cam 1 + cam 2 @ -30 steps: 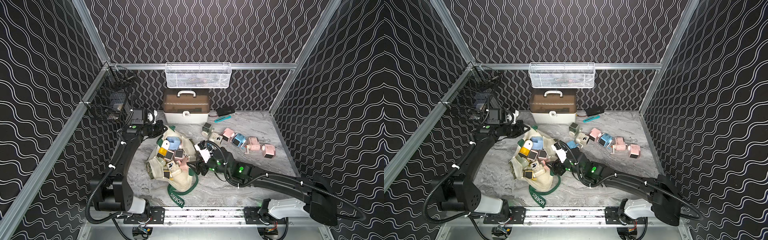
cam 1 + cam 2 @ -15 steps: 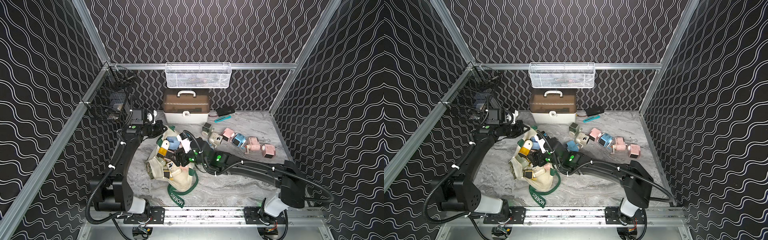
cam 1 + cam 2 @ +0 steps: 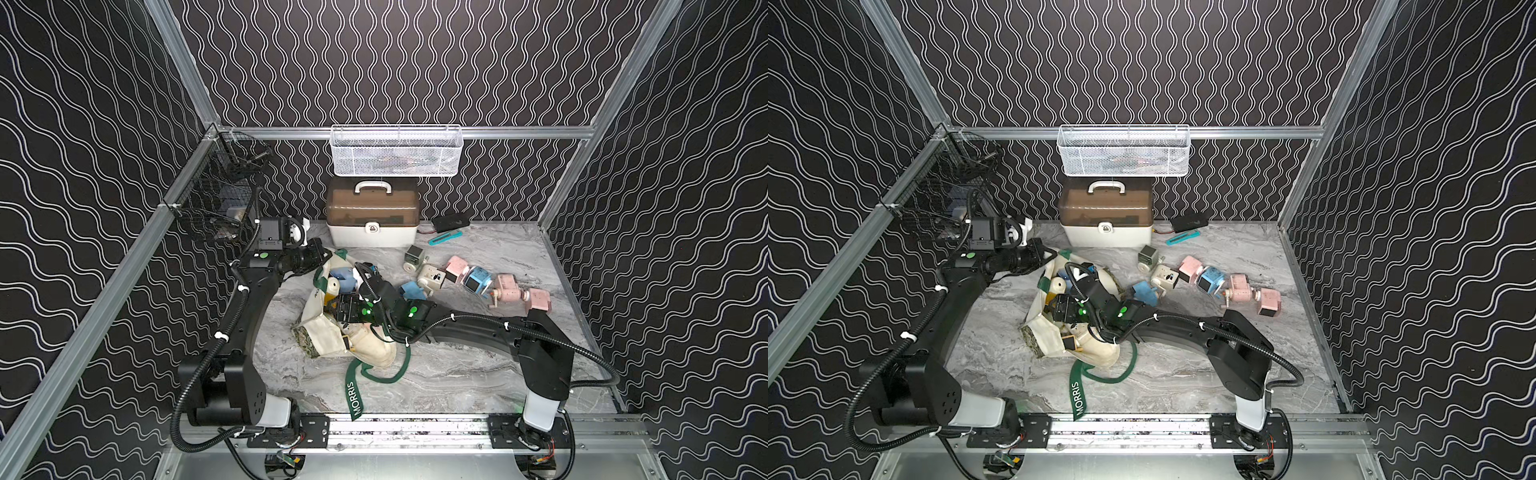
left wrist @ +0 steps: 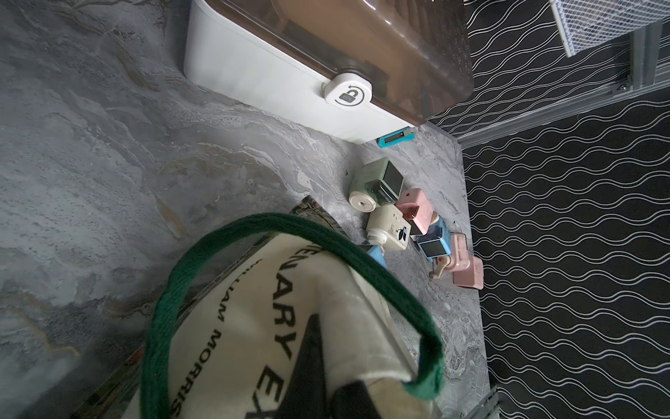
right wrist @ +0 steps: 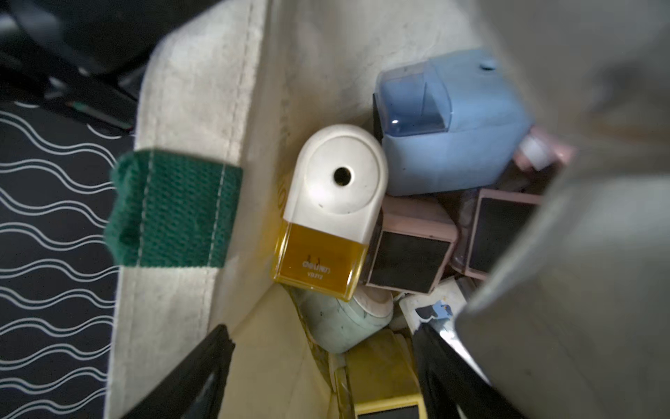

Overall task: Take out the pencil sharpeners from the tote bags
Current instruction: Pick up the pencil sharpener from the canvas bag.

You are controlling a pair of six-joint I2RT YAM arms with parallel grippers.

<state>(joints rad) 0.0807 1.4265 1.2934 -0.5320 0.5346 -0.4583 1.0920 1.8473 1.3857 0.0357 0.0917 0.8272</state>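
Your right tool point(image 5: 322, 332), wide open over the crowded sharpeners point(image 5: 337, 203), may snag the bag point(image 5: 195, 109); your left tool point(image 4: 326, 377), pinching its cloth, could slip.

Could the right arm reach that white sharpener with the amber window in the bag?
Probably yes: the right hand hovers open over the mouth of the tote bag, which the left hand holds up; the white-and-amber sharpener lies on top, uncovered.

High overviews, wrists close on tote bag point(image 4: 235, 326)
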